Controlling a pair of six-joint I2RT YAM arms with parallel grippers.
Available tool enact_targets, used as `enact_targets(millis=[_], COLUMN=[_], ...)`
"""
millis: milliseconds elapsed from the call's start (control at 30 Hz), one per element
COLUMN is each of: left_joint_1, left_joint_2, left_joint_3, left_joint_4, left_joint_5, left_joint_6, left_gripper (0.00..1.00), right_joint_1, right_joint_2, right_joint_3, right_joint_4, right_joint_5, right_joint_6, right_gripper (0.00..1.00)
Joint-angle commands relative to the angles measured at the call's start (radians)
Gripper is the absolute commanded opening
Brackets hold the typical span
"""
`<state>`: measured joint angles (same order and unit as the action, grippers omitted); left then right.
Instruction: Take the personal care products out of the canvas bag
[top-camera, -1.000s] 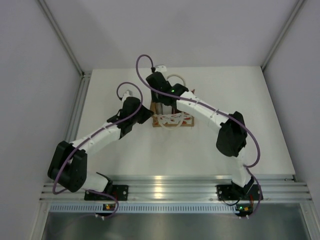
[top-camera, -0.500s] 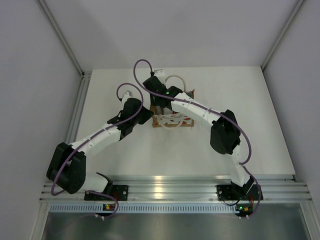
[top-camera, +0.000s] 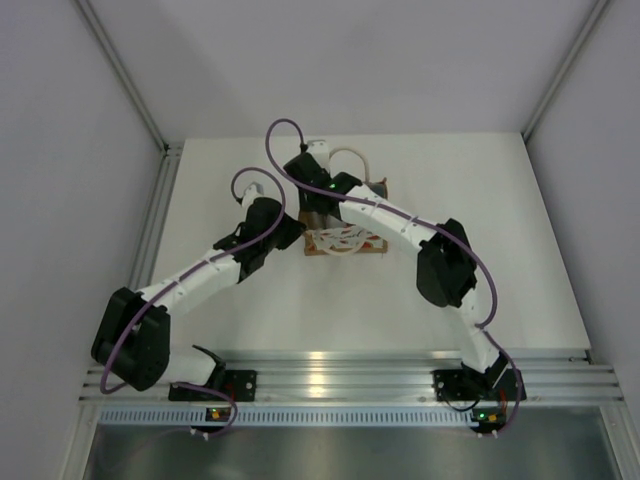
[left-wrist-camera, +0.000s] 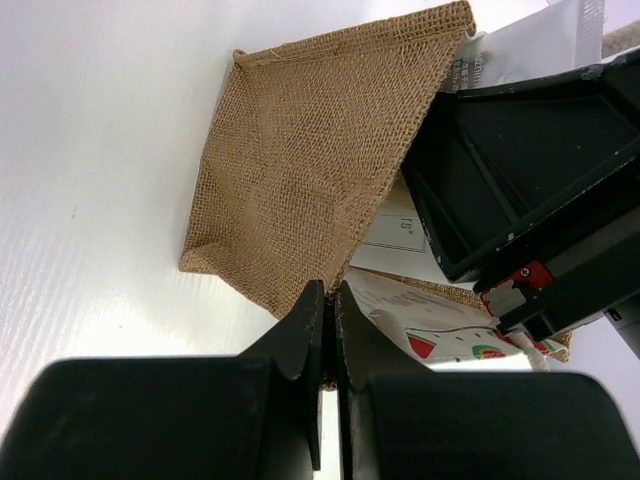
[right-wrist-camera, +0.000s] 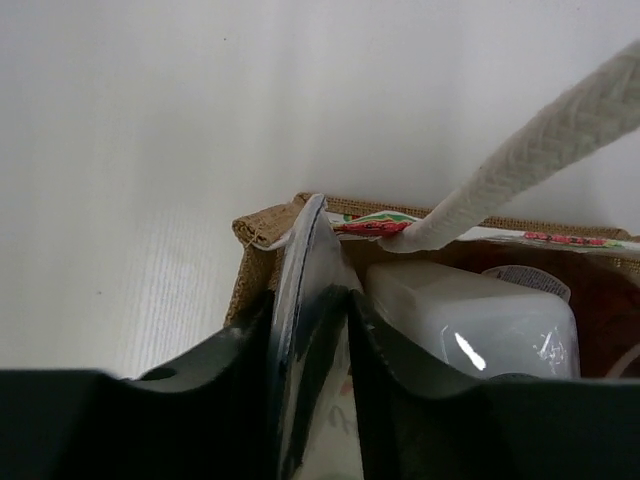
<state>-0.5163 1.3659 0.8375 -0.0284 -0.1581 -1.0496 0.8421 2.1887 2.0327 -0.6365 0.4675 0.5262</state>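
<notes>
Left gripper (left-wrist-camera: 325, 300) pinches the canvas bag (left-wrist-camera: 320, 190) edge, fingers pressed nearly together. Right gripper (right-wrist-camera: 310, 300) grips a white-grey squeeze tube (right-wrist-camera: 310, 330) inside the bag, beside a pale translucent bottle (right-wrist-camera: 470, 320). Bag sits mid-counter (top-camera: 250, 300).

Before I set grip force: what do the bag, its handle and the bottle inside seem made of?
Bag: coarse tan burlap-like cloth, open weave visible, matte. Handle: cream braided rope, probably cotton. Bottle: pale translucent plastic, glossy highlight, likely somewhat squeezable.
</notes>
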Motion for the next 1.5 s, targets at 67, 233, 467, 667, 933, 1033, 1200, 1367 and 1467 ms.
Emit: enact_targets(millis=[67,233,467,667,933,1033,1200,1367,1467], left_joint_1=[-0.001,-0.002,-0.002,-0.002,-0.004,-0.002,-0.004,-0.002,-0.004], left_joint_2=[-0.044,-0.045,-0.047,-0.051,-0.041,-0.042,-0.042,-0.039,-0.037], left_joint_3=[-0.020,-0.023,-0.034,-0.040,-0.035,-0.034,-0.034,-0.032,-0.029], left_joint_4=[-0.015,-0.015,-0.015,-0.015,-0.015,-0.016,-0.016,-0.016,-0.016], left_joint_5=[-0.026,-0.032,-0.046,-0.057,-0.058,-0.058,-0.064,-0.064,-0.060], left_joint_6=[-0.010,-0.013,-0.029,-0.035,-0.041,-0.039,-0.035,-0.033,-0.032], left_gripper=[0.00,0.00,0.00,0.00,0.00,0.00,0.00,0.00,0.00], right_joint_1=[-0.012,-0.012,0.000,0.008,0.017,0.023,0.026,0.015,-0.018], right_joint_2=[0.052,0.028,-0.055,-0.127,-0.228,-0.273,-0.378,-0.487,-0.572], right_joint_3=[-0.002,0.017,0.049,0.064,0.044,0.043,0.041,0.029,-0.006], right_joint_4=[-0.026,-0.025,0.000,0.001,0.020,0.021,0.024,0.021,0.015], right_joint_5=[0.031,0.030,0.020,0.042,0.045,0.045,0.036,0.054,0.083], right_joint_6=[0.011,0.006,-0.035,-0.089,-0.129,-0.141,-0.167,-0.207,-0.224], right_gripper=[0.18,0.00,0.00,0.00,0.00,0.00,0.00,0.00,0.00])
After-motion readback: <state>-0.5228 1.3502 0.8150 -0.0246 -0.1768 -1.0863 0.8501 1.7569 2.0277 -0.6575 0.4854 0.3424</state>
